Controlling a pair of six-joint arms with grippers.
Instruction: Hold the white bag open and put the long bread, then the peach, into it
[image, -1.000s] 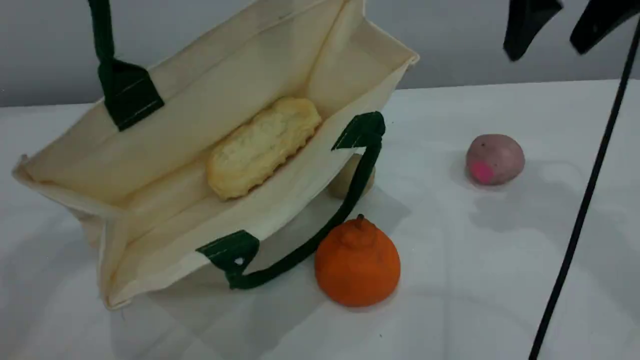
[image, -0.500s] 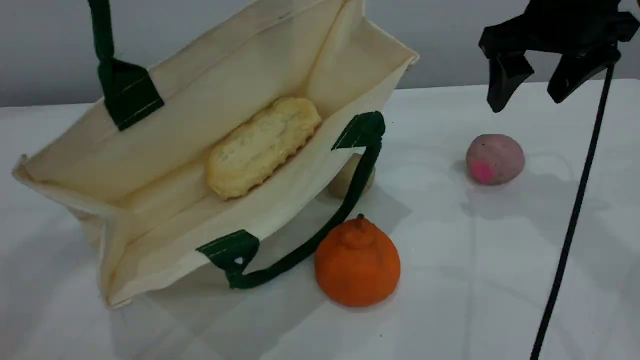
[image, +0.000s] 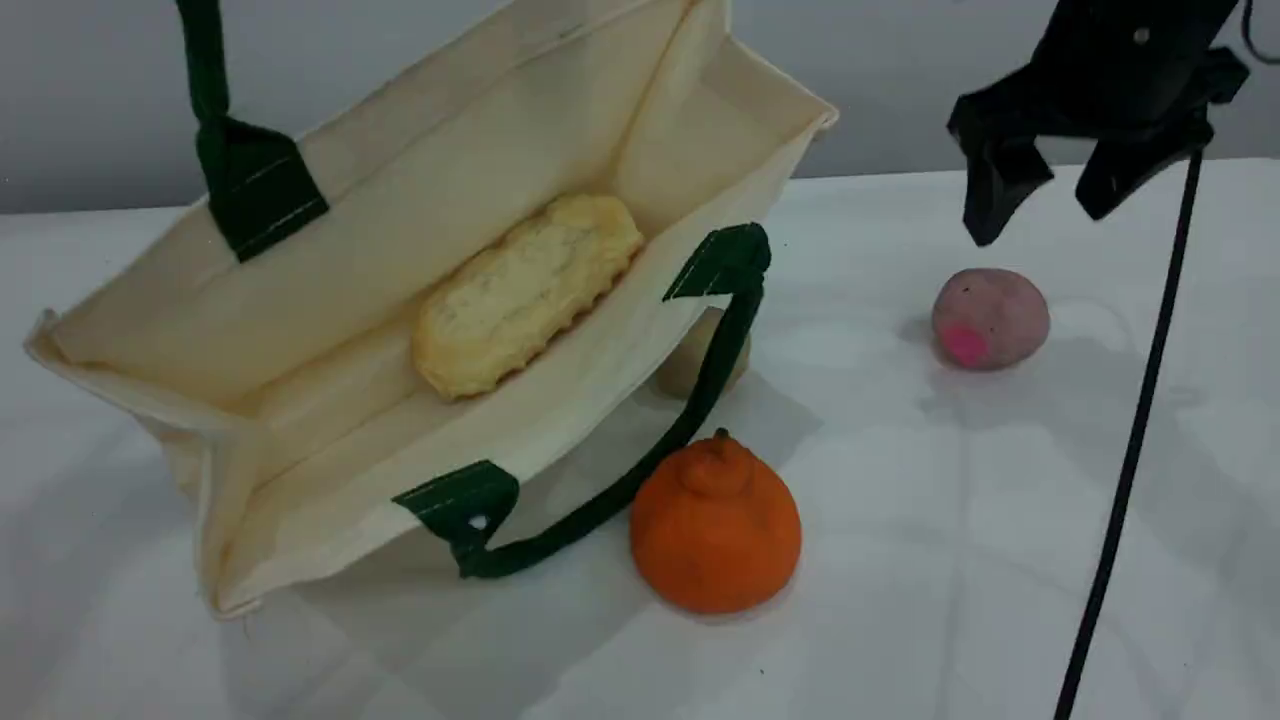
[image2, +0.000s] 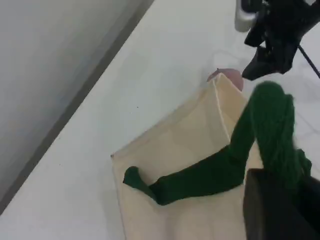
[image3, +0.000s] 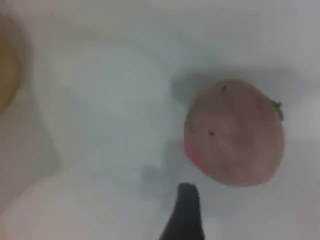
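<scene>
Cream white bag (image: 330, 300) gapes open, its green handle (image2: 265, 125) pinched by the left gripper (image2: 280, 210); long bread (image: 525, 290) lies inside. Right gripper (image: 1040, 195), jaws wide and empty, hovers over the peach (image: 990, 318), right of the bag, not yet grasped.

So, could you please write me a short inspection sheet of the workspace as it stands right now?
Surface: white table, smooth, soft shadows.
Job's things: large cream-white canvas bag held open, ridged pale long bread lying inside; small dusty-pink peach on the table to its right, outside the bag.
Clutter: orange stemmed fruit in front of the bag; beige ball partly hidden behind the lower green strap handle.
Grippers: left gripper shut on the upper green strap handle; right gripper open, above the peach, not touching.
Cables: thin black cable hanging at the right.
Surroundings: plain grey wall.
</scene>
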